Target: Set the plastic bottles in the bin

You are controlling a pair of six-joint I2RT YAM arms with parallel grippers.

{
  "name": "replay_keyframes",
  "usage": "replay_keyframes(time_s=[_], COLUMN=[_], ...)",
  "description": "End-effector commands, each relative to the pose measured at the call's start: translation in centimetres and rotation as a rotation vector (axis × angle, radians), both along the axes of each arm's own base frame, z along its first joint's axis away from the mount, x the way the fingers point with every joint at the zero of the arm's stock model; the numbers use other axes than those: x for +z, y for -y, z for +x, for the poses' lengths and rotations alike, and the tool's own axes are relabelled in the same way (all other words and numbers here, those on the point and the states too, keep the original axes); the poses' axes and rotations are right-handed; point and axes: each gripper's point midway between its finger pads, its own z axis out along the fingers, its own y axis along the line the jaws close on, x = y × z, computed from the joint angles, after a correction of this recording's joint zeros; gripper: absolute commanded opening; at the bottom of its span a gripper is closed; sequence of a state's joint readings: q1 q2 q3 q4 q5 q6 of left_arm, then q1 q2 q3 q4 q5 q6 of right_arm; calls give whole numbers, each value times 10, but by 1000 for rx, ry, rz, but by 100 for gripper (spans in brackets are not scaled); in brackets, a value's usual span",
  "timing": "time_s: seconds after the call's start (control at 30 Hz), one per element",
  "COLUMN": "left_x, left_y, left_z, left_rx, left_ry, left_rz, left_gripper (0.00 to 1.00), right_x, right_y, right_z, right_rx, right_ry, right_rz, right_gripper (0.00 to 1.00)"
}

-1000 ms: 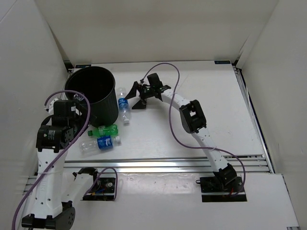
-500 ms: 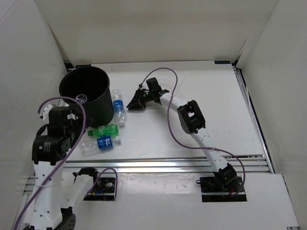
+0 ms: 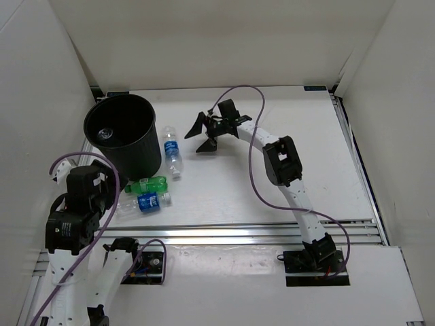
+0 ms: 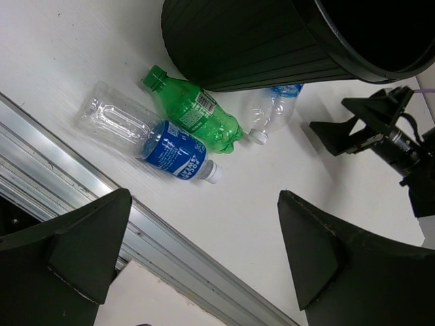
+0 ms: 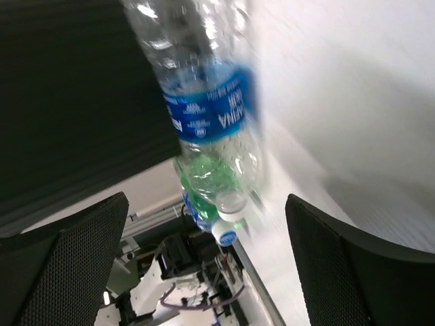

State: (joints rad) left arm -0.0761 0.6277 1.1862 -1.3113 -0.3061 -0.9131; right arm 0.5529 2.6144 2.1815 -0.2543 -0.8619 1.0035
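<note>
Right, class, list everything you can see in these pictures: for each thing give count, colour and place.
bin: one, black, upright at the table's far left.
blue-labelled bottles: two, clear; one lying beside the bin's right side, the other near the front edge.
green bottle: one, green, lying in front of the bin, next to the nearer blue-labelled one.
clear bottle: one, apparently clear, inside the bin.
table: one, white.
rail: one, silver, along the table's near edge.
left gripper: one, black, open, above the near bottles.
right gripper: one, black, open, right of the bin.
</note>
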Motion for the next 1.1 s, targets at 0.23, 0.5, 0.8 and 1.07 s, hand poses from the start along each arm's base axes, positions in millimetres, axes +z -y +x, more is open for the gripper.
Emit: replay_keyframes(time_s=[0.23, 0.5, 0.8, 1.07], left_x=[17, 19, 21, 19], left_y=[-4, -3, -5, -5], left_z=[10, 17, 12, 7], left_rx=[-58, -74, -66, -60], left_ry=[4, -18, -36, -44], left_rz=[90, 96, 102, 95], left_gripper=[100, 100, 100, 100], right_x=[-27, -32, -33, -30], right_y=[-45, -74, -88, -94], right_z=[6, -20, -37, -40], right_rx=[-9, 34, 66, 61], right_ry=[13, 44, 34, 31], right_rz=[52, 44, 77, 103], right_gripper=[100, 100, 93, 64])
